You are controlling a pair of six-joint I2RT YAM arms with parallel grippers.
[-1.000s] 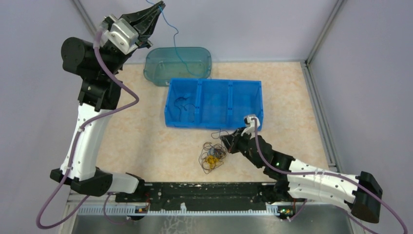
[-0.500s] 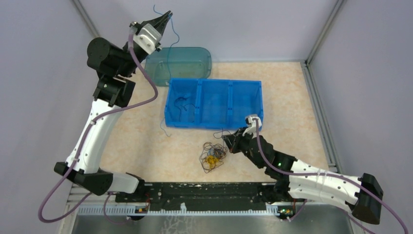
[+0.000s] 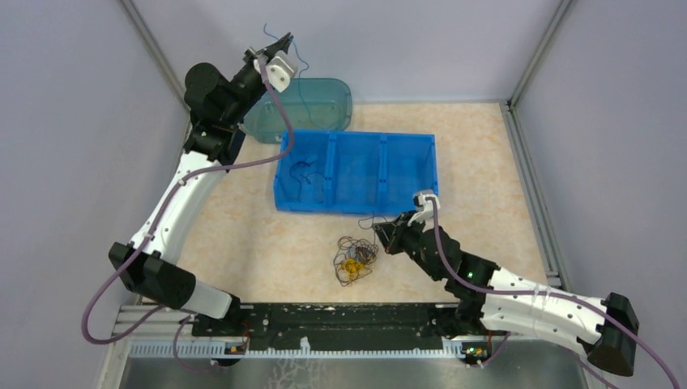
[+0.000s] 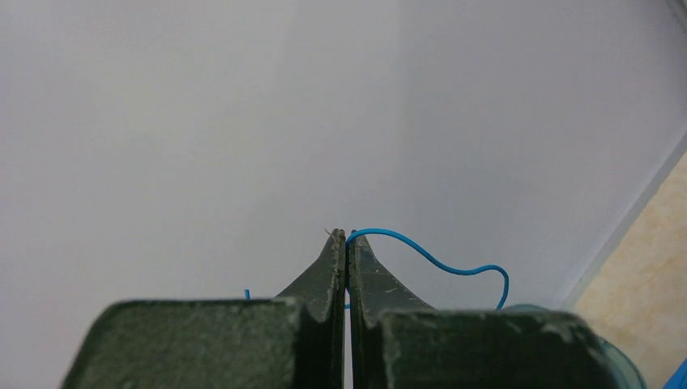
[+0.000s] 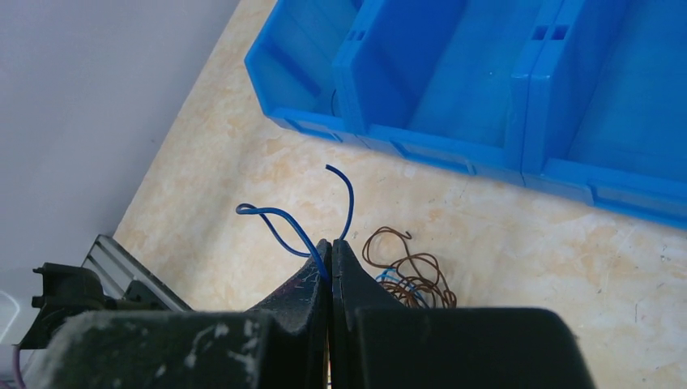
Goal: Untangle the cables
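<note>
The left claw point(image 4: 347, 243) is up high by the back wall point(image 4: 243, 121) – shut tight on a thin light blue wire point(image 4: 437, 263) that curls out to the right of its tips. It's above the green tub point(image 3: 324, 89). The right claw point(image 5: 330, 253) is down low, just in front of the blue bin point(image 3: 340, 204) – also shut, pinching a dark blue wire point(image 5: 279, 219) w/ one end sticking up. The other cables point(image 3: 354, 261) sit in a clump on the table point(image 3: 243, 235), just left of the right claw: brown, black & yellow bits.
</note>
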